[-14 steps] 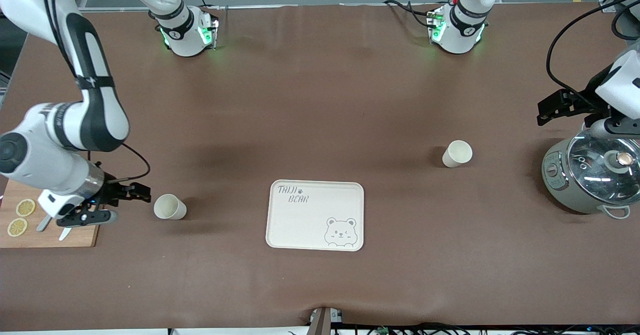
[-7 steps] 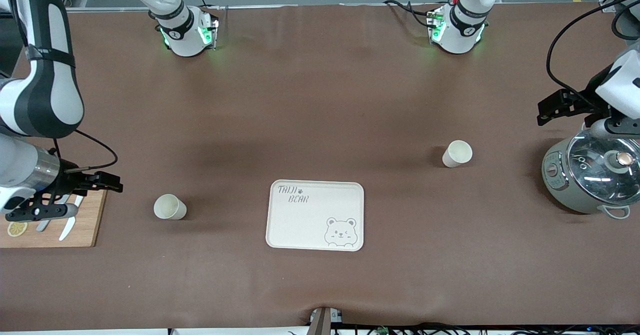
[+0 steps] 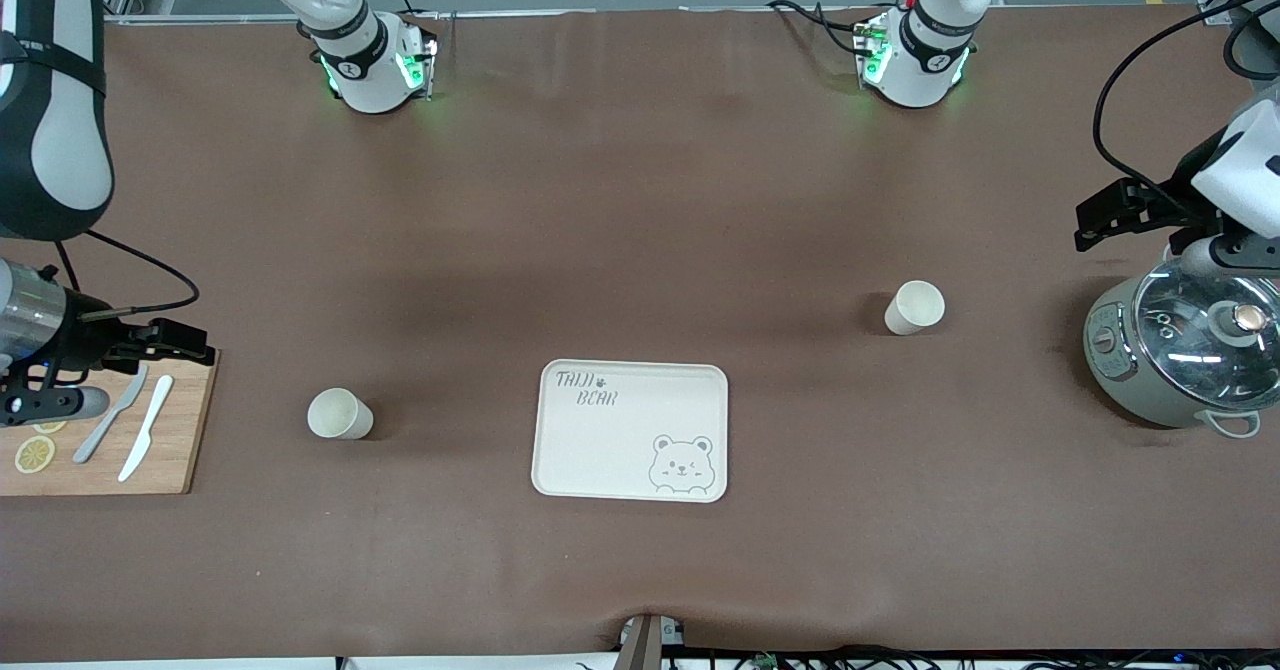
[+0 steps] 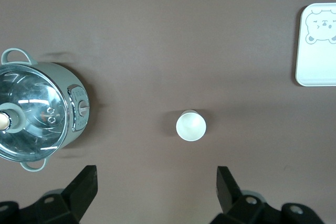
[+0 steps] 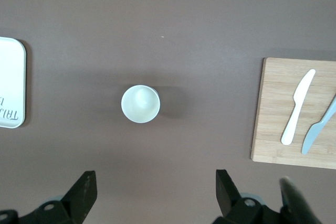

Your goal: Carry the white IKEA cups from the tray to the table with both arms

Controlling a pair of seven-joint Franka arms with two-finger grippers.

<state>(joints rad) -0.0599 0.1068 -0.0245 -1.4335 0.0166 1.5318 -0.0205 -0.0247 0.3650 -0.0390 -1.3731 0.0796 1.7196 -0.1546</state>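
Two white IKEA cups stand upright on the brown table. One cup (image 3: 340, 414) stands beside the bear tray toward the right arm's end and also shows in the right wrist view (image 5: 140, 103). The other cup (image 3: 914, 307) stands toward the left arm's end, farther from the front camera than the tray, and shows in the left wrist view (image 4: 190, 125). My right gripper (image 3: 190, 350) is open and empty, over the edge of the cutting board, apart from its cup (image 5: 153, 182). My left gripper (image 3: 1095, 220) (image 4: 155, 182) is open and empty, up beside the pot, apart from its cup.
The cream bear tray (image 3: 630, 430) lies bare at the table's middle, near the front camera. A wooden cutting board (image 3: 170, 450) with two knives and lemon slices lies at the right arm's end. A grey pot (image 3: 1180, 355) with a glass lid stands at the left arm's end.
My right gripper has drawn away from its cup toward the right arm's end of the table, over the cutting board. The left arm and both cups have not moved.
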